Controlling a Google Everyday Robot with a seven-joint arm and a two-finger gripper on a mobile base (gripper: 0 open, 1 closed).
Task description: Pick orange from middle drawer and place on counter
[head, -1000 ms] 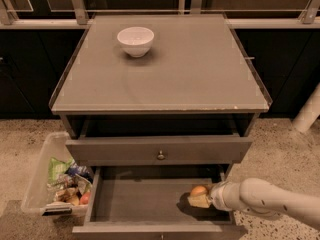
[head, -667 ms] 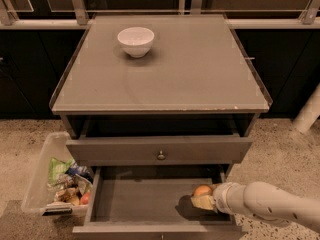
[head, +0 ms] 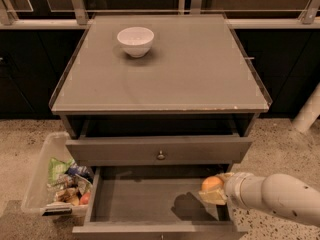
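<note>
The orange (head: 212,183) is small and round, at the right end of the open middle drawer (head: 135,201). My gripper (head: 214,192) reaches in from the right on a white arm and is shut on the orange. It holds the fruit a little above the dark drawer floor, and a shadow lies on the floor to its left. The counter (head: 195,69) is the flat grey cabinet top above, well behind and above the gripper.
A white bowl (head: 135,40) stands at the counter's back left. A partly open upper drawer with a round knob (head: 160,155) overhangs the open drawer. A clear bin of packets (head: 47,176) sits on the floor at the left. A white post (head: 307,109) stands at the right.
The gripper has risen and drawn slightly right with the orange in it; the orange now sits higher over the drawer floor, apart from its shadow.
</note>
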